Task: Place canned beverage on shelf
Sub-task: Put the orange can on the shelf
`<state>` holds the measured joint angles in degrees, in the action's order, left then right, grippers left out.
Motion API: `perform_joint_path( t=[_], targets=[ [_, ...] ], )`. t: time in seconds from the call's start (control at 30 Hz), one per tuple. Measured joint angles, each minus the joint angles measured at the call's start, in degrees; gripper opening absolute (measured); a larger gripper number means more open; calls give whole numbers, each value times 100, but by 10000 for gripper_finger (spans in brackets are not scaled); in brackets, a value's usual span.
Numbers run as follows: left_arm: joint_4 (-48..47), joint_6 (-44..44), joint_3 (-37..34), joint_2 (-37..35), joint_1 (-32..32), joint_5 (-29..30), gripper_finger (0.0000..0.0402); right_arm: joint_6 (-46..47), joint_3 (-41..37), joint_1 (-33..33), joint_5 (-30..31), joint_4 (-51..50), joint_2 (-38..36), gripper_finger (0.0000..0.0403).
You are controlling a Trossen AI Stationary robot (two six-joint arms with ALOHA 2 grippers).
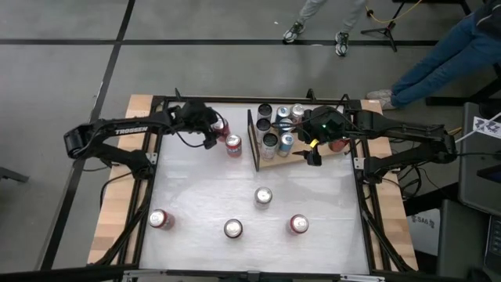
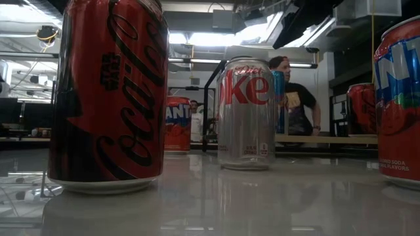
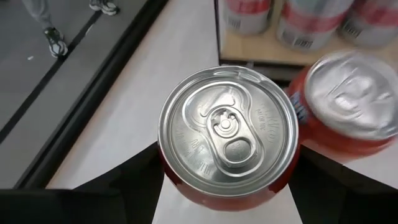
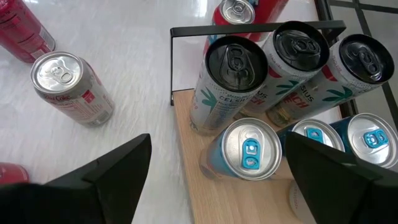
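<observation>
My left gripper (image 1: pixel 213 128) is at the far left of the table, shut on a red can with a silver top (image 3: pixel 227 134). A second red can (image 3: pixel 348 106) stands on its base close beside it. The shelf (image 1: pixel 270 164), a light wooden board with a black upright frame (image 4: pixel 249 28), lies at the far middle. Several cans (image 4: pixel 249 149) stand on it. My right gripper (image 4: pixel 217 186) hangs open above the shelf's near edge, with nothing between its fingers. My left gripper has the red can's side wall (image 3: pixel 163 163), just under the top rim, between its two fingers (image 3: pixel 124 183), one on each opposite side. The fingers slant down from the table's left. The can is tilted, and its own body hides its base.
Several more cans stand loose on the near half of the table (image 1: pixel 263 197), (image 1: pixel 160 218), (image 1: pixel 233 228), (image 1: pixel 299 224). In the low view they loom large (image 2: pixel 108 98). People's legs (image 1: pixel 317 23) show on the floor beyond the far edge.
</observation>
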<state>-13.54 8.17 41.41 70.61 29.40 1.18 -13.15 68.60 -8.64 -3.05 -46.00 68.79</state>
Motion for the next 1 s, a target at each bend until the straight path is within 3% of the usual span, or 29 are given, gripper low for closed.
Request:
perform_joint_path(
  t=[0.57,1.0],
  targets=[
    [-404,-804,2,-895,-626,1,276,1,1,1,1,-2,0,357],
    [-543,-1505,13,-1675,-1568,471,276,0,0,1,1,-1,0,357]
  ],
)
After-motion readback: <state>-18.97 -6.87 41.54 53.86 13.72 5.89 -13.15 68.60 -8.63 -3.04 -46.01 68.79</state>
